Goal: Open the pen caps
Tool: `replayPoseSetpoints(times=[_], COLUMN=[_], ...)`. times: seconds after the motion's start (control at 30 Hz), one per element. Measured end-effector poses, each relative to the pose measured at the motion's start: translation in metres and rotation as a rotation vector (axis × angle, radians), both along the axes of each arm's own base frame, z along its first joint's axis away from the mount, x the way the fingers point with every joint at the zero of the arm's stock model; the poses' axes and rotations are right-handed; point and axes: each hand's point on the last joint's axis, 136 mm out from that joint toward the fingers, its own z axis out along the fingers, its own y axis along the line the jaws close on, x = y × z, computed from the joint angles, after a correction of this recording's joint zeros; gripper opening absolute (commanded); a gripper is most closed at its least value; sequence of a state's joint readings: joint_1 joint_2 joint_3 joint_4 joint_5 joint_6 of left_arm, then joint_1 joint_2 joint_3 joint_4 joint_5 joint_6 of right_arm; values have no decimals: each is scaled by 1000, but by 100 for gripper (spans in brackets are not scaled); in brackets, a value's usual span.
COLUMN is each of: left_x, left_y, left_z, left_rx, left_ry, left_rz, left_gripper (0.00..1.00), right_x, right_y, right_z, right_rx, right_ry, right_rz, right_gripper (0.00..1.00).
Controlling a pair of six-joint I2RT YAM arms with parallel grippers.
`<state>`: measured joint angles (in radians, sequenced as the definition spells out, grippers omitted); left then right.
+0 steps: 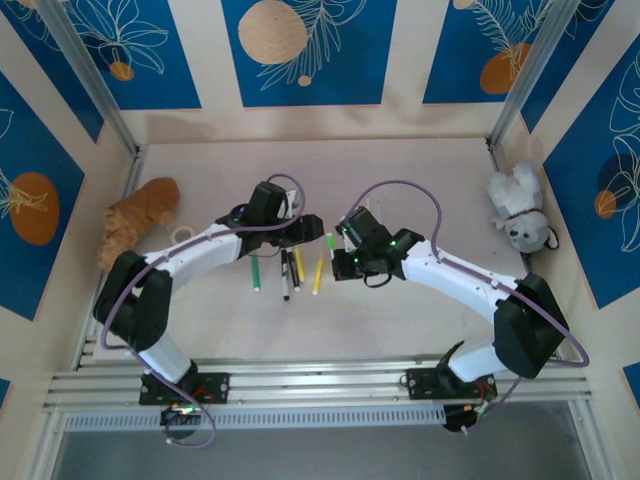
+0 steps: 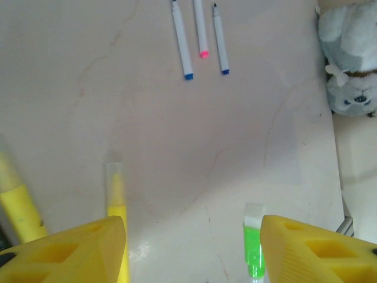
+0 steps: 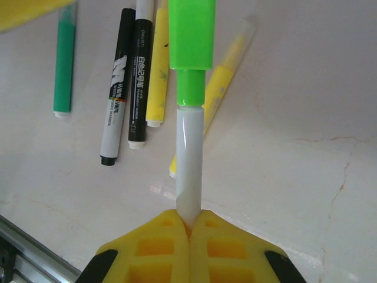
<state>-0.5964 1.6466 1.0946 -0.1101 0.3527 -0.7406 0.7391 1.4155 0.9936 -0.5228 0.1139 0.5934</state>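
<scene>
Far left: orange plush toy (image 1: 140,220) on the table (image 1: 400,320). Left of centre: left gripper (image 2: 191,236), jaws standing wide apart, closed on nothing. On the near side of it: loose pens (image 3: 138,82) lying side by side, green, black, yellow. Right of centre: right gripper (image 3: 189,227), clamped tight on the white body of the green-capped pen (image 3: 189,159), the green cap (image 3: 191,35) on and pointing toward the left gripper. Far right: white plush toy (image 1: 520,210).

Both arms bent inward, wrists close together at frame centre.
Left gripper (image 1: 312,226) fingers (image 2: 88,247) spread apart, lower corners; right gripper (image 3: 189,227) fingers pinched on a pen (image 3: 189,159), bottom middle.
</scene>
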Motion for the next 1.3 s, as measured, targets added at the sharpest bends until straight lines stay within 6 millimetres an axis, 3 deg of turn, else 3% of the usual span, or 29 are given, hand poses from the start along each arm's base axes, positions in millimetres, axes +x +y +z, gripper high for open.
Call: replayPoseSetpoints(times=[0.17,0.67,0.9,1.07,1.1,1.23,1.3], left_x=[-3,0,1,2,2,2,2], left_y=[-15,-28,-32,-32,-32,-32,-33], left_z=[-5,1,5,4,4,4,2], left_rx=[-17,-67,-87,-85,-85,-85,-83], left_ry=[14,21,9,8,9,10,13], left_rz=[-19,-24,-33,-29,-29,-29,-30], left_gripper=[52,29,0,0,0,0,0], right_x=[-1,2,4,6,6,7,9], right_y=[2,11,13,14,14,13,14], right_z=[0,7,6,4,4,3,3], right_rx=[8,54,57,56,56,54,59], right_ry=[6,-14,-18,-16,-16,-18,-22], right_rz=[6,20,21,20,20,21,19], right_gripper=[0,0,0,0,2,30,33])
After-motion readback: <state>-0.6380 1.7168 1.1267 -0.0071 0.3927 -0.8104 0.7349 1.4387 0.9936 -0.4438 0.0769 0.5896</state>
